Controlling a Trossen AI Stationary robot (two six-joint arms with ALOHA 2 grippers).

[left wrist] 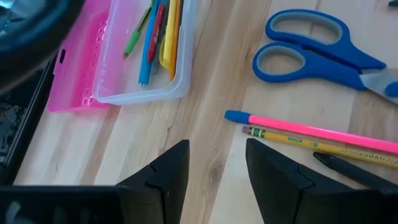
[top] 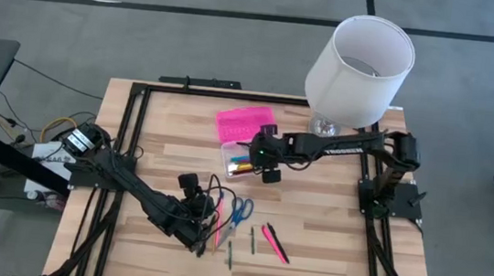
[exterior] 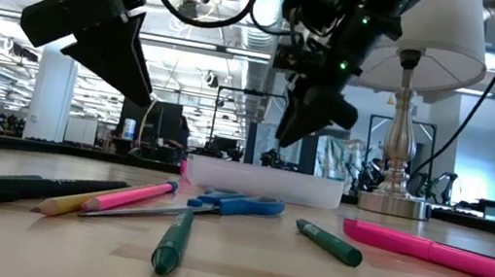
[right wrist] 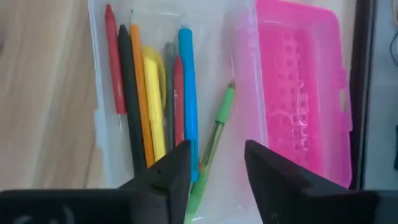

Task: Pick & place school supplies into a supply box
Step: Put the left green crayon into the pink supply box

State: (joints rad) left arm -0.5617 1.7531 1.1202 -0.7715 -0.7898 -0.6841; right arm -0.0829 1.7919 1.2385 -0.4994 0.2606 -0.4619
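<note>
The supply box point(top: 237, 161) is a clear tray near the table's middle. Its pink lid point(top: 247, 122) lies open on the far side. Several pens lie in the tray, among them a green pen point(right wrist: 219, 127) slanted across a blue one point(right wrist: 188, 93). My right gripper point(right wrist: 217, 152) hangs open just over the tray and touches nothing. Blue-handled scissors point(left wrist: 317, 53), a pink pencil point(left wrist: 311, 129), a yellow pencil point(left wrist: 323, 144) and a black pen point(left wrist: 354, 171) lie flat on the wood nearer the front. My left gripper point(left wrist: 217, 149) hovers open above the bare wood beside the pencils' ends.
A lamp with a white shade point(top: 360, 72) stands at the table's far right, close behind the right arm. One pink marker point(top: 275, 242) and two green pens point(top: 230, 251) lie loose near the front. A black frame point(top: 129, 126) runs around the tabletop.
</note>
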